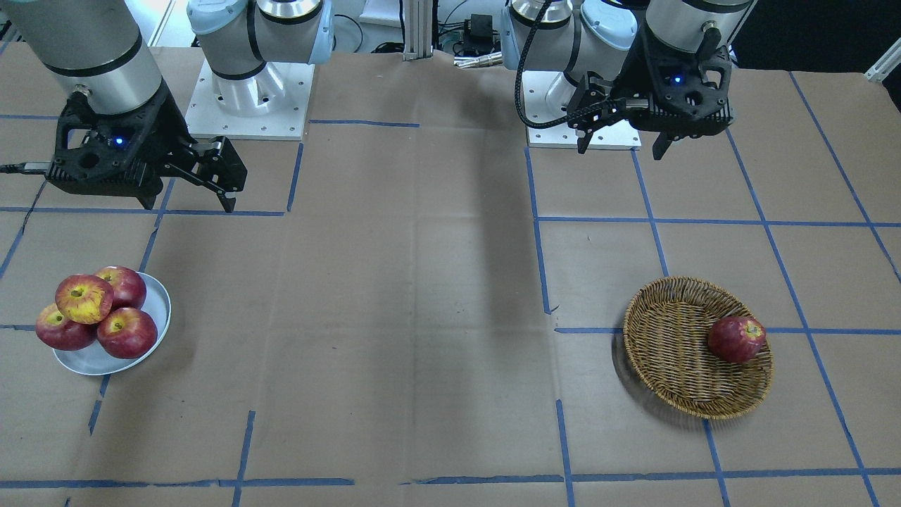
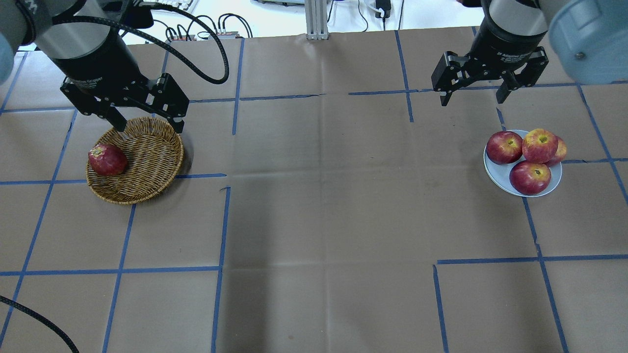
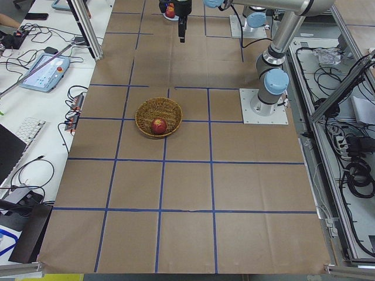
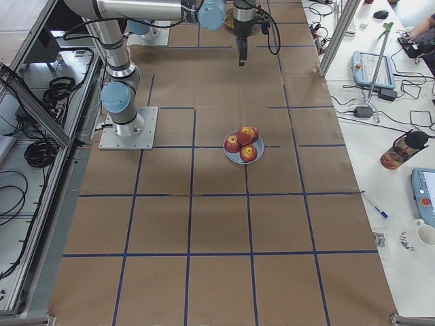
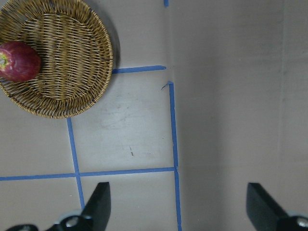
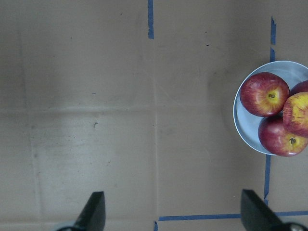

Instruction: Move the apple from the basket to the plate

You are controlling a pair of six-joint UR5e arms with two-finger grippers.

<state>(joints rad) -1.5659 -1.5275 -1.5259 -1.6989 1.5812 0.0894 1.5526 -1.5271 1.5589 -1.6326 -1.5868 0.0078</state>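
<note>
The paler, yellow-streaked apple (image 1: 84,298) lies on top of three dark red apples on the white plate (image 1: 159,304); it also shows in the overhead view (image 2: 539,145) and the right wrist view (image 6: 299,113). The wicker basket (image 2: 147,157) holds one dark red apple (image 2: 107,160). My left gripper (image 2: 147,123) is open and empty, raised beside the basket, toward the table's middle. My right gripper (image 2: 472,101) is open and empty, raised beyond the plate (image 2: 494,171). The left wrist view shows the basket (image 5: 72,57) at top left.
Brown paper with blue tape lines covers the table (image 2: 314,220). The two arm bases (image 1: 246,98) stand at the robot's side of the table. Basket and plate lie at opposite ends of the table.
</note>
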